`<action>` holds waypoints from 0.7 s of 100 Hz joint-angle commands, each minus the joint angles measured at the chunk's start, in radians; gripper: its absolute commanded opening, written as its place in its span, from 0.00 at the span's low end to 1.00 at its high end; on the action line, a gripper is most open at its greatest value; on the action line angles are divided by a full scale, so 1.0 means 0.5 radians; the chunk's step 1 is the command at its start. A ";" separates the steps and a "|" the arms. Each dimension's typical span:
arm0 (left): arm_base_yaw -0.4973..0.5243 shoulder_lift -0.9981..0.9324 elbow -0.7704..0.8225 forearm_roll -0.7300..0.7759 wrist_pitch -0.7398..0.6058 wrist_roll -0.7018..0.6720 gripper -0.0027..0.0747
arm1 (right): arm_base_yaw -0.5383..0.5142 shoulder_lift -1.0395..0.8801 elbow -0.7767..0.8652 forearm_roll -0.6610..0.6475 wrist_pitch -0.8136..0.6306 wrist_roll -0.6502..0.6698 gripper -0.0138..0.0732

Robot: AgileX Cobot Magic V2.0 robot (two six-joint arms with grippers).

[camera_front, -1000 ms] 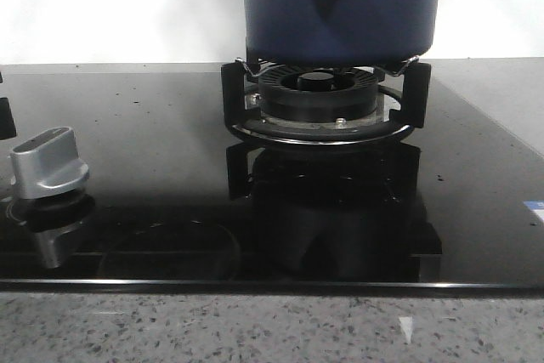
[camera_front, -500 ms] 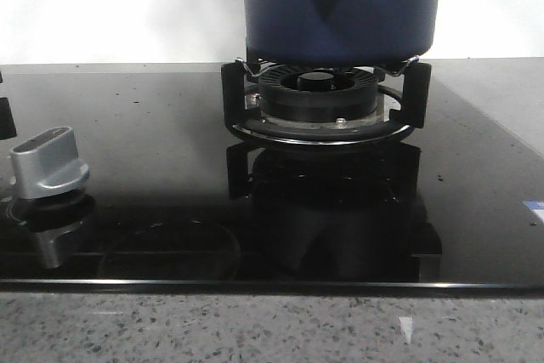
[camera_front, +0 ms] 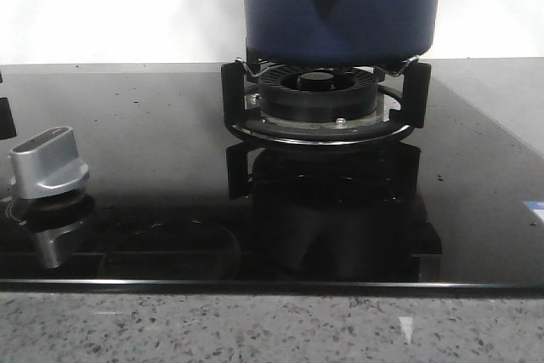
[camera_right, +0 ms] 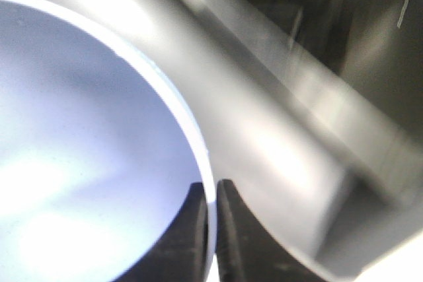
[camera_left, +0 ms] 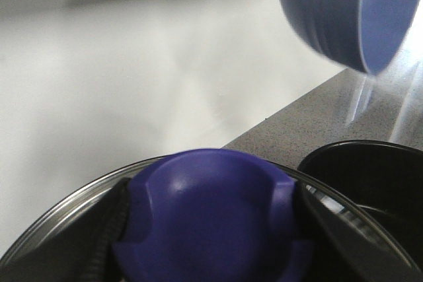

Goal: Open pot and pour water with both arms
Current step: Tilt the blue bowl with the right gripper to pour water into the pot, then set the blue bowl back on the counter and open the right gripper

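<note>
The dark blue pot [camera_front: 340,6] fills the top of the front view. Its rounded bottom is right over the black burner grate [camera_front: 323,116], and I cannot tell whether they touch. My right gripper [camera_right: 211,193] is shut on a blue cup's thin rim [camera_right: 188,123], one finger inside over the pale blue interior and one outside. My left gripper [camera_left: 211,212] is shut on the lid's blue knob [camera_left: 211,196], with black fingers [camera_left: 109,229] at both sides and the lid's metal rim [camera_left: 59,216] curving behind. In the left wrist view the cup [camera_left: 330,11] shows beyond the lid. Neither gripper shows in the front view.
The burner sits on a glossy black glass hob [camera_front: 153,150] with a silver control knob [camera_front: 47,163] at the left. A speckled grey counter edge [camera_front: 255,329] runs along the front. The black round shape beside the lid is the open pot.
</note>
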 commanded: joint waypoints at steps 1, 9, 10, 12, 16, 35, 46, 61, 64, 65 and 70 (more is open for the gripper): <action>0.005 -0.111 -0.079 -0.181 0.025 -0.016 0.45 | 0.004 -0.099 -0.053 0.279 0.138 0.016 0.08; 0.001 -0.111 -0.079 -0.181 0.037 -0.016 0.45 | 0.004 -0.095 -0.053 0.440 0.282 0.016 0.08; 0.001 -0.111 -0.079 -0.181 0.037 -0.016 0.45 | 0.004 -0.095 -0.053 0.454 0.298 0.016 0.08; 0.001 -0.111 -0.079 -0.181 0.043 -0.016 0.45 | 0.004 -0.095 -0.053 0.498 0.312 0.016 0.08; 0.001 -0.111 -0.079 -0.181 0.048 -0.016 0.45 | 0.004 -0.095 -0.053 0.578 0.351 0.016 0.08; -0.012 -0.111 -0.079 -0.184 0.075 -0.016 0.45 | 0.004 -0.095 -0.074 0.795 0.580 0.016 0.08; -0.049 -0.111 -0.079 -0.192 0.075 -0.016 0.45 | -0.060 -0.099 -0.150 0.884 0.772 0.025 0.08; -0.130 -0.111 -0.079 -0.193 0.071 -0.016 0.45 | -0.314 -0.150 -0.253 1.153 0.967 0.030 0.08; -0.149 -0.111 -0.079 -0.193 0.071 -0.016 0.45 | -0.399 -0.173 -0.258 1.215 0.995 0.030 0.08; -0.150 -0.111 -0.079 -0.193 0.068 -0.016 0.45 | -0.417 -0.178 -0.258 1.244 0.999 0.030 0.08; -0.174 -0.111 -0.079 -0.196 0.064 -0.016 0.45 | -0.551 -0.208 -0.258 1.322 1.059 0.030 0.08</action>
